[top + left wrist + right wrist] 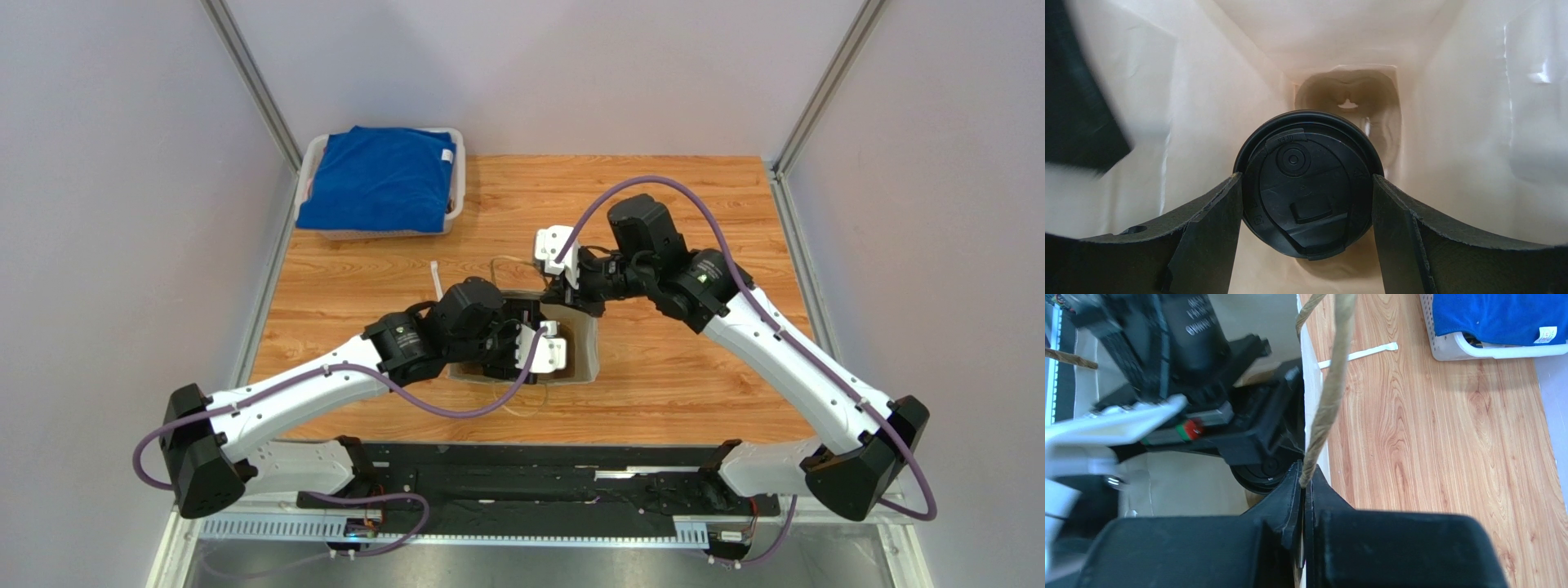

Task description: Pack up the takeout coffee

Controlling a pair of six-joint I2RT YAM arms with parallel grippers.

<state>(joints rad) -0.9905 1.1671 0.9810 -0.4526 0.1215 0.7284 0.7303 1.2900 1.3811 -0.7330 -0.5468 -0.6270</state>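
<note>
**Layout.** Far left of the bag [586,358], at the back of the table [687,380], stood a basket [1462,350] holding a blue cloth [380,178]. A white straw [436,279] lay flat on the wood just left of the bag, apart from it.

**Left gripper.** The left gripper [1307,184] reached down through the bag's mouth. Its jaws stood at cup width, with one finger [1211,239] set against each side of the cup [1308,205], level with the black lid [1292,160].

**Cup position.** The cup hung upright inside the bag, about midway between the side walls. Whether its base met the bag floor could not be seen. A brownish shape lay deeper in the bag; what it was could not be told.

**Right gripper.** The right gripper [1303,478] stood at the bag's far rim. Its jaws were fully closed on the rim at the root of the twine handle [1333,386], and this appeared to hold the mouth open.

**Handling.**
- The cup is probably light if empty; whether it was filled could not be told.
- Its paper wall likely yields under a hard squeeze.
- The lid looked smooth and probably press-fitted, so it could slip or pop off.
- The best hold is judged to be across the upper wall just under the lid, where the rolled lip stiffens it.
- Use moderate force and keep the cup upright.
</note>
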